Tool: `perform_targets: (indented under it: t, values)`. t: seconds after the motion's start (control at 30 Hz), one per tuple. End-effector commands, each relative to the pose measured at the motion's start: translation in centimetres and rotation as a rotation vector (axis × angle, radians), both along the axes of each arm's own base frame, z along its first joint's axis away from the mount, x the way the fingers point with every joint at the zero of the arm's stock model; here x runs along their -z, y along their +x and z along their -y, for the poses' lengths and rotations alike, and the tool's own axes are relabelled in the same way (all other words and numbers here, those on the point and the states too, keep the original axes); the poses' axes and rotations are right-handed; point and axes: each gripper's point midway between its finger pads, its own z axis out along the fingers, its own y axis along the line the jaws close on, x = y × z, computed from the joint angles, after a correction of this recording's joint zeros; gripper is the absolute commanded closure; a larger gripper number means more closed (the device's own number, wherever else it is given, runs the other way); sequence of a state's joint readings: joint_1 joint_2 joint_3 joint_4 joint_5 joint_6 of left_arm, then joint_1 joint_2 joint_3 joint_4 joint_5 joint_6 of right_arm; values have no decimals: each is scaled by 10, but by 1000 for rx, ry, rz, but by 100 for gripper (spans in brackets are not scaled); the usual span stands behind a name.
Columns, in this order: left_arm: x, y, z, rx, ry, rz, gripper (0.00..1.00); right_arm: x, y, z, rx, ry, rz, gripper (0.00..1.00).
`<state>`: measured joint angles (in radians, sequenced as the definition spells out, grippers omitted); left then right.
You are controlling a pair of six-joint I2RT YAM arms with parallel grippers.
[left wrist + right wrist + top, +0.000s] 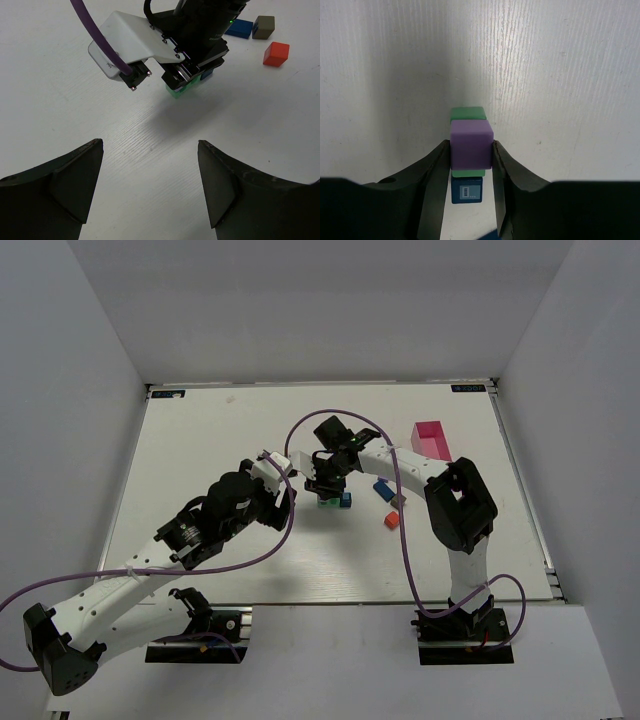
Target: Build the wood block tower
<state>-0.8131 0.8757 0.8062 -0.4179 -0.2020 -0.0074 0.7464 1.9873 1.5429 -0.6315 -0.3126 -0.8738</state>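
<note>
Right wrist view: R gripper (471,148) part-closed on purple cube (471,142), one finger on its 9 o'clock face, the other on its 3 o'clock face. Cube sits square to the jaws, no tilt. Directly below is the wood block tower (468,173). Its green block (468,113) shows at both 12 and 6 o'clock of the purple, so the green base runs longer along the 12–6 line, parallel w/ the fingers. One long piece or two cubes, can't tell. Blue block (467,191) lies at 6 o'clock of the green, touching or just beside. Can't tell from this angle whether purple rests on green or hangs just above.

Top external: tower is near mid-table (200,460). Loose blue block (383,490) and grey-brown block (400,500) are at 3 o'clock of it, red block (391,520) at 4 o'clock, all apart from it. Pink box (430,440) is at 2 o'clock, well apart. L gripper (285,495) is near, at 9 o'clock of the tower.

Left wrist: L jaws wide open, nothing btwn them. The tower is ahead at 12–1 o'clock, under the R gripper.

Judgement: purple looks centred over green across 9–3, so the next move prob. needs only straight down and release, no side shift. Risk: fingers parting along 9–3 could drag the cube off.
</note>
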Motion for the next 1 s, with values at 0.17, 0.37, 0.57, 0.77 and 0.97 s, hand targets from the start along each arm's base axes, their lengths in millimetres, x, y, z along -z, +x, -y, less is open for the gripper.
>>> perform_targets:
  t: [0.17,0.37,0.57,0.77,0.97]
  values:
    - [-6,2,-3,-15,-14,26,14,-3,2,-4,-13,3,3,67]
    - [-6,2,-3,-15,-14,26,14,-3,2,-3,-12,2,4,62]
    - [-6,2,-3,-15,-14,26,14,-2,4,-1,-10,1,5,57]
    - [-6,2,-3,-15,-14,26,14,-2,1,-2,-16,0,0,48]
    - [-6,2,-3,-15,-14,26,14,-2,2,-1,-10,-2,1,40]
